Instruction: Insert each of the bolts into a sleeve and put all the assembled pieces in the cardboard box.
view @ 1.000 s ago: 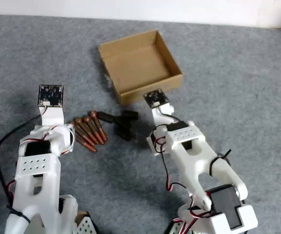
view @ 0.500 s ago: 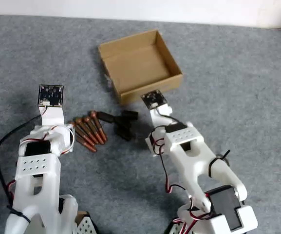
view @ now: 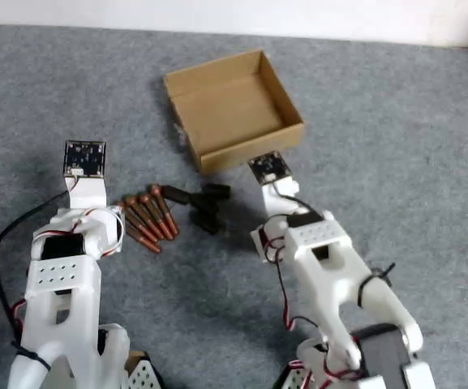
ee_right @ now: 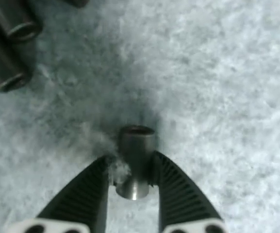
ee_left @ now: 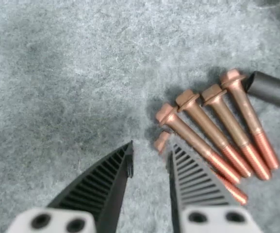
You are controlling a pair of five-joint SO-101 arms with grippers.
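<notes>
Several copper bolts (ee_left: 212, 124) lie side by side on the grey carpet, seen from above as bolts (view: 146, 217). My left gripper (ee_left: 150, 149) stands open just short of them, one fingertip beside the nearest bolt head (ee_left: 161, 141). My right gripper (ee_right: 132, 167) is shut on a black sleeve (ee_right: 136, 143), held low over the carpet. More black sleeves (ee_right: 8, 48) lie a little beyond it; from above these sleeves (view: 202, 204) sit between the bolts and the right arm's wrist (view: 270, 168). The open cardboard box (view: 254, 146) stands behind them.
The grey carpet covers the whole table. One black sleeve (ee_left: 273, 90) lies right by the outermost bolt's head. The left arm's wrist (view: 110, 215) stands left of the bolts. Open carpet stretches to the right of the box and the right arm.
The right arm has swung a little to the right, away from the loose sleeves, with its sleeve in the gripper. The left arm, bolts and box stay put.
</notes>
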